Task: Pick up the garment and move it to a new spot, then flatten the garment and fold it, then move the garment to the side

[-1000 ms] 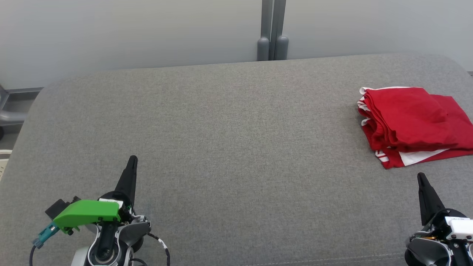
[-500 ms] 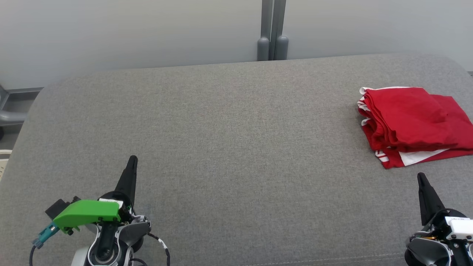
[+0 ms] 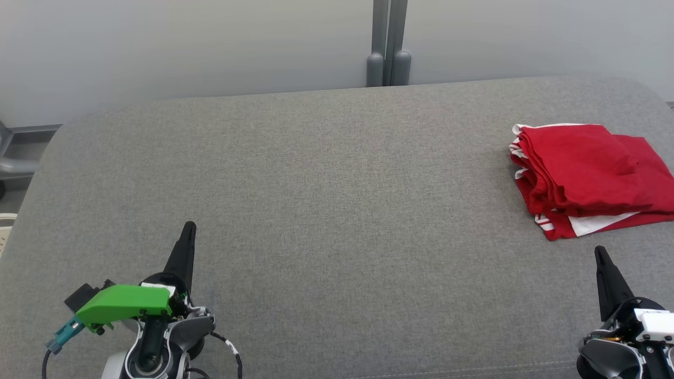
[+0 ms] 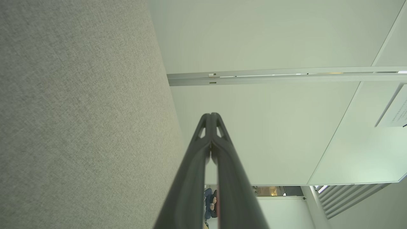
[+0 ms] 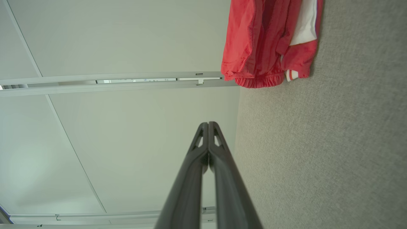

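Observation:
The garment is red with white trim and lies folded in a compact stack at the far right of the grey padded table; the right wrist view shows the garment at its top with an elastic waistband. My right gripper rests at the lower right, just in front of the garment and apart from it, its fingers pressed together and empty. At the lower left my left gripper is shut too, holding nothing.
A pale partition wall with a grey post stands behind the table's far edge. A green cover sits on my left wrist. The table's rounded left edge drops off near a grey frame.

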`<state>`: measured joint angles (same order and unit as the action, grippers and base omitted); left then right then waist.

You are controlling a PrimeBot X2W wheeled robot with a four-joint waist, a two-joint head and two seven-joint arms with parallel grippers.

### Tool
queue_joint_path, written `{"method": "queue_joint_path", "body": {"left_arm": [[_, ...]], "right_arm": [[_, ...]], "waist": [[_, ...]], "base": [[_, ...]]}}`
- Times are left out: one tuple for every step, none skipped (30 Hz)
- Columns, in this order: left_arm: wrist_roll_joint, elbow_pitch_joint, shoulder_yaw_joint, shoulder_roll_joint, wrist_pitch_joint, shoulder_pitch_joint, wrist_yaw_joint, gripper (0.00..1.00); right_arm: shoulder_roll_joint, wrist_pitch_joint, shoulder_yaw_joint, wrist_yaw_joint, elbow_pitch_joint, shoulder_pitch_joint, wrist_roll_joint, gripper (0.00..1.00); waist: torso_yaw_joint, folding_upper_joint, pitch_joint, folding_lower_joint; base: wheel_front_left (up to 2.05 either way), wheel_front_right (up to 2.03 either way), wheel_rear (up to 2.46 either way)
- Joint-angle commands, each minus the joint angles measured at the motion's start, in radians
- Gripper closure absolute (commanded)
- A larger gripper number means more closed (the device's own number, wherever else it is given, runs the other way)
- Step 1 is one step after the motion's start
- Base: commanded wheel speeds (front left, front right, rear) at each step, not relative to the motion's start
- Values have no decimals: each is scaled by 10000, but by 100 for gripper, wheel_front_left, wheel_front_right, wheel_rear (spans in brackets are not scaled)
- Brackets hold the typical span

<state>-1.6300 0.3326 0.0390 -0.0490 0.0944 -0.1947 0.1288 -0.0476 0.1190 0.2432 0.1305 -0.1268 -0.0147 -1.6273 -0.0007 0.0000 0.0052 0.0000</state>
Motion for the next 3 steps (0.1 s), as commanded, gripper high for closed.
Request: {"method": "queue_joint_path", "body": {"left_arm": [[-67, 6, -8, -11, -5, -127, 50, 100], [-67, 6, -8, -11, -5, -127, 50, 100], [-67, 6, -8, -11, -5, -127, 50, 100]], "right_arm": [[-49, 27, 13, 4, 41, -68, -37, 100], [-49, 27, 13, 4, 41, -68, -37, 100], [-49, 27, 13, 4, 41, -68, -37, 100]], "waist": [[0, 0, 0, 0], [0, 0, 0, 0], [0, 0, 0, 0]], "base": [[0, 0, 0], [0, 0, 0], [0, 0, 0]]}}
